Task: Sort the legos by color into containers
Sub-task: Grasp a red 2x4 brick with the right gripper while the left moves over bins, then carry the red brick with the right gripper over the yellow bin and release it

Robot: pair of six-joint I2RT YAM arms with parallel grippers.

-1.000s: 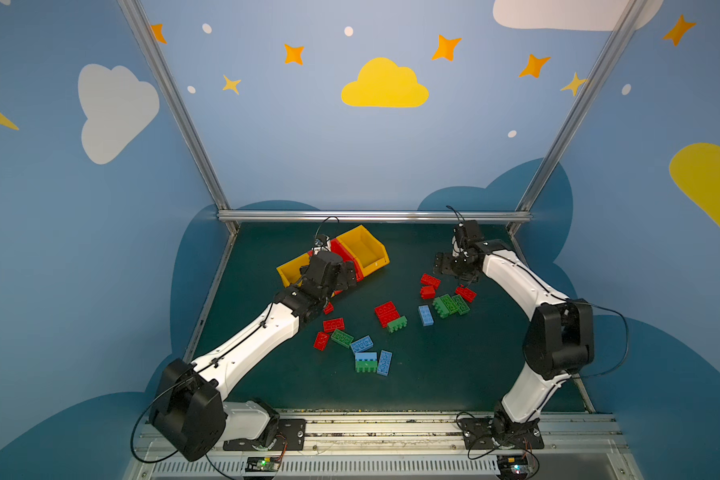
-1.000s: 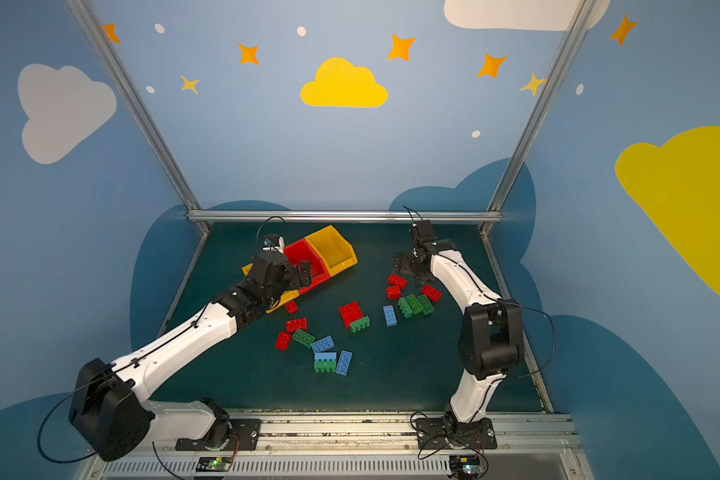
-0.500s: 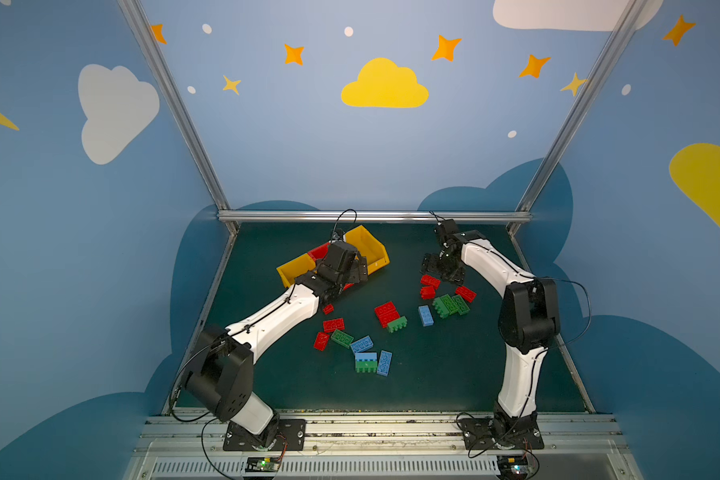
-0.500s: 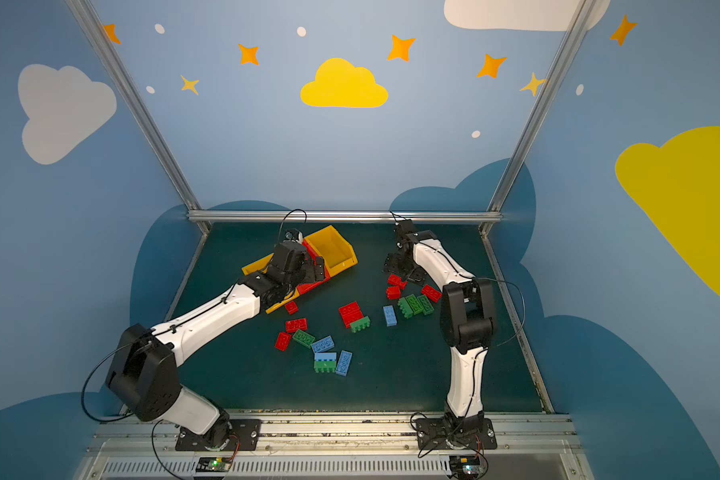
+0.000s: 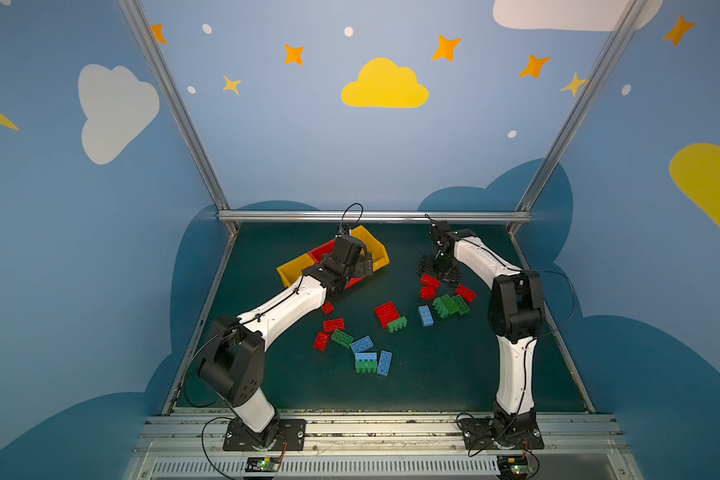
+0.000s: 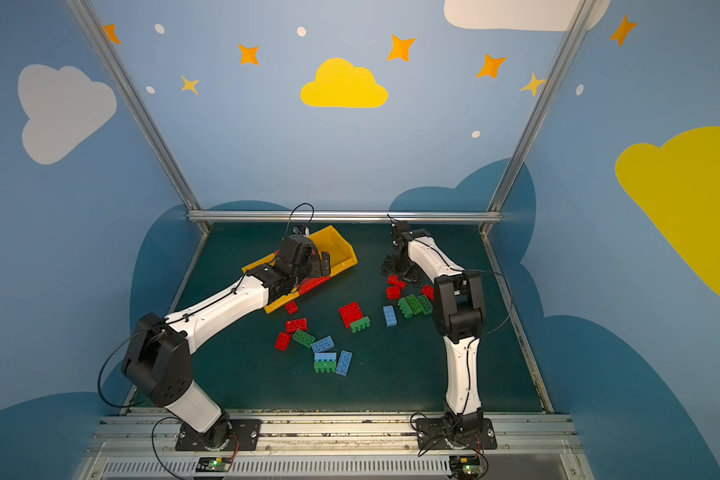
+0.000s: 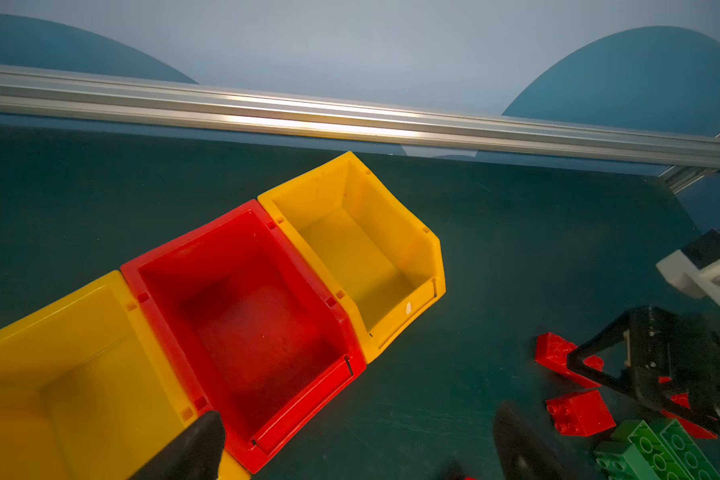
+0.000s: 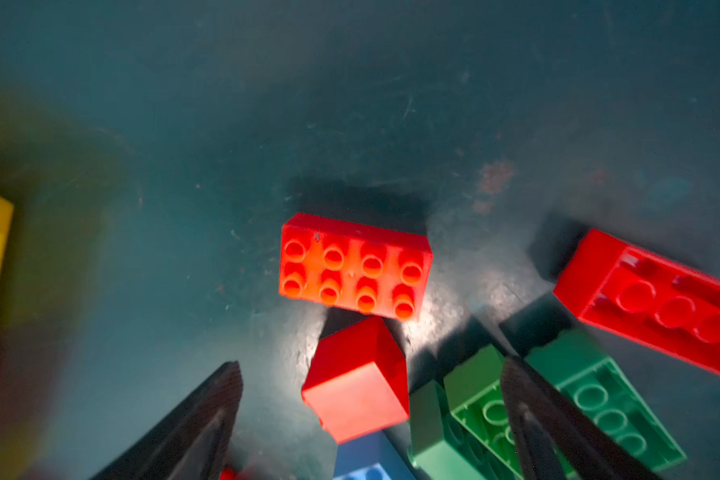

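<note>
On the dark green mat (image 5: 454,365) the three bins (image 7: 375,208) stand joined in a slanted row, at about 11 o'clock from the mat's centre in both top views. A red bin (image 7: 192,239) sits between two yellow ones. The left gripper (image 7: 358,415) hangs over the near end of the red bin, its fingers (image 7: 202,436) wide apart with nothing between them. Every one of the legos (image 5: 361,344) that shows lies on the mat, outside the bins. One group is at about 2 o'clock: a red 2x4 (image 5: 430,280) with studs up, a small red brick (image 5: 427,292) just at 6 o'clock of it, and a second red 2x4 (image 5: 465,293) at 3 o'clock. There are also green bricks (image 5: 449,305) at 4 o'clock and a blue brick (image 5: 425,315) further at 6 o'clock. The right gripper (image 5: 438,272) is low over this group and spread wide. In the right wrist view the small red brick lies between the two tips and one tip stands in front of the green bricks. The blur does not let one tell if anything is touched. Near the centre a red stack (image 5: 386,313) touches a green brick (image 5: 397,324). At about 7 o'clock red, green and blue bricks lie scattered close together.
</note>
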